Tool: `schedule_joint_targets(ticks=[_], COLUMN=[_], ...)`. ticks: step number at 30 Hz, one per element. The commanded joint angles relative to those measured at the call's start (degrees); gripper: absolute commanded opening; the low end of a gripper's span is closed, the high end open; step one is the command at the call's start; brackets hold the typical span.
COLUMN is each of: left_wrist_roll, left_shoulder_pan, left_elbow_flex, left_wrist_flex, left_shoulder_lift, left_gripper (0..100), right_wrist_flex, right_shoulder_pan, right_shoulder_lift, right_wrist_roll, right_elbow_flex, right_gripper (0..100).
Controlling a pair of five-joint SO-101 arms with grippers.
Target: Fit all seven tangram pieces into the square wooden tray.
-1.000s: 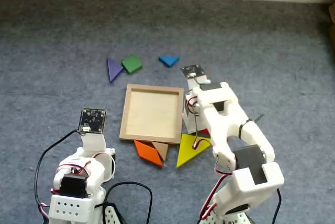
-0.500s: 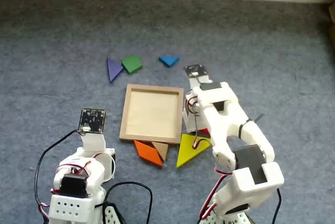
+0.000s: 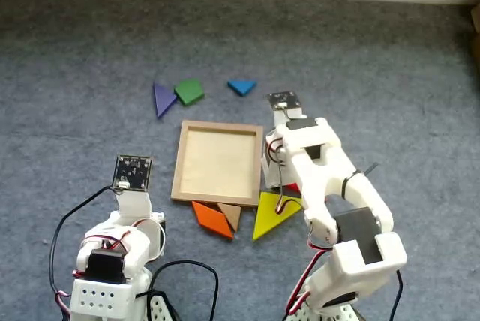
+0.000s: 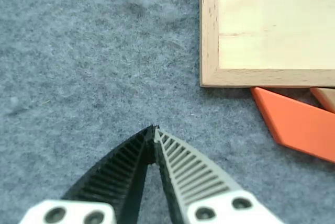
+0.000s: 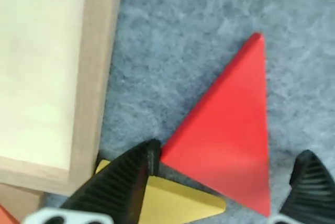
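- Now, in the high view, the square wooden tray (image 3: pixel 180 162) lies on the grey carpet (image 3: pixel 390 66), and every piece I can see is outside it.
- Beyond its far edge sit a purple triangle (image 3: pixel 162 98), a green square (image 3: pixel 188 91) and a blue triangle (image 3: pixel 241 87), all apart from the rim.
- Along its near edge lie an orange parallelogram (image 3: pixel 211 217), a tan triangle (image 3: pixel 231 216) and a yellow triangle (image 3: pixel 271 212).
- My right arm (image 3: pixel 322 171) stretches along the tray's right side. My left arm (image 3: pixel 120 246) sits folded, well apart from the pieces.
- In the left wrist view, my left gripper (image 4: pixel 154 131) has its jaws pressed together, tips meeting on nothing. They hang over carpet near the tray's corner, with the orange parallelogram just beside that corner.
- In the right wrist view, my right gripper (image 5: pixel 227 164) has its jaws spread wide, one on either side of the red triangle (image 5: pixel 230 119).
- The red triangle lies flat on the carpet beside the tray's rim. The yellow triangle is right against it, and I cannot tell whether they overlap.
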Motion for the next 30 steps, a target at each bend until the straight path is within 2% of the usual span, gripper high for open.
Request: schedule_joint_targets(ticks=[1, 5, 15, 19, 23, 30], left_wrist_roll=[-0.18, -0.18, -0.18, -0.18, -0.18, -0.18], left_shoulder_pan=[-0.66, -0.66, -0.66, -0.66, -0.66, -0.66], left_elbow_flex=[1.10, 1.10, 1.10, 1.10, 1.10, 1.10], left_wrist_flex=[0.35, 0.35, 0.35, 0.35, 0.35, 0.35], left_shoulder_lift=[-1.54, -1.54, -1.54, -1.54, -1.54, -1.54], left_gripper=[1, 1, 1, 1, 1, 1], right_wrist_flex=[-1.63, -1.63, -1.63, -1.63, -1.54, -1.54], right_shoulder_pan=[1.98, 3.65, 2.42, 2.24, 2.42, 2.68], right_shoulder_lift=[0.13, 0.13, 0.22, 0.13, 0.04, 0.13], right_wrist_roll=[-0.62, -0.44, -0.18, -0.70, -4.40, -4.22], right_elbow_flex=[-4.09, -5.05, -4.70, -5.05, -6.99, -8.04], right_gripper=[37.9, 37.8, 37.8, 37.8, 37.8, 37.8])
